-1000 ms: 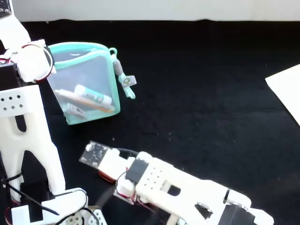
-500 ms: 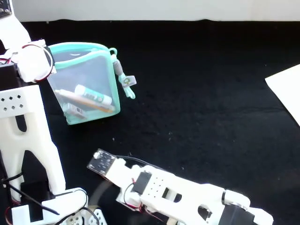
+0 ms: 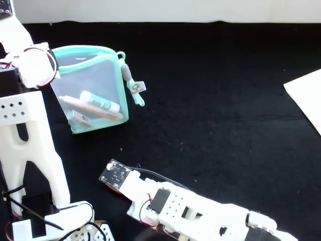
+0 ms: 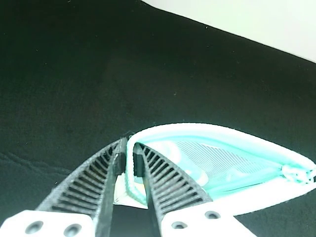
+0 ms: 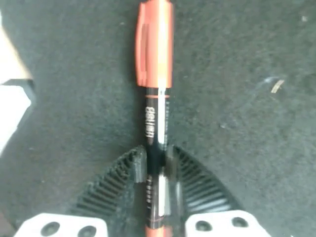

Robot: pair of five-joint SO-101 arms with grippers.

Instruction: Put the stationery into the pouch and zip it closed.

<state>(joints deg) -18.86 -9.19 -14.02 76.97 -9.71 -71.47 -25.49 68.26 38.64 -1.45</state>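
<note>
A clear pouch with mint-green trim (image 3: 93, 88) stands at the back left of the black table, its mouth open, with a glue stick (image 3: 100, 102) and other stationery inside. My left gripper (image 4: 127, 165) is shut on the pouch's rim (image 4: 197, 129) at one end. A red-capped black marker (image 5: 154, 98) lies between the fingers of my right gripper (image 5: 157, 170), which is shut on its barrel just above the mat. In the high view the right arm (image 3: 190, 213) lies low at the front of the table.
The pouch's zipper pull and strap (image 3: 133, 85) hang off its right side. A white sheet (image 3: 308, 95) lies at the table's right edge. A white wall (image 3: 165, 10) runs behind the black mat. The left arm's white base (image 3: 30, 150) stands at the front left.
The right arm has drawn back toward the table's front edge and sunk lower. The pouch and the left arm have stayed put.
</note>
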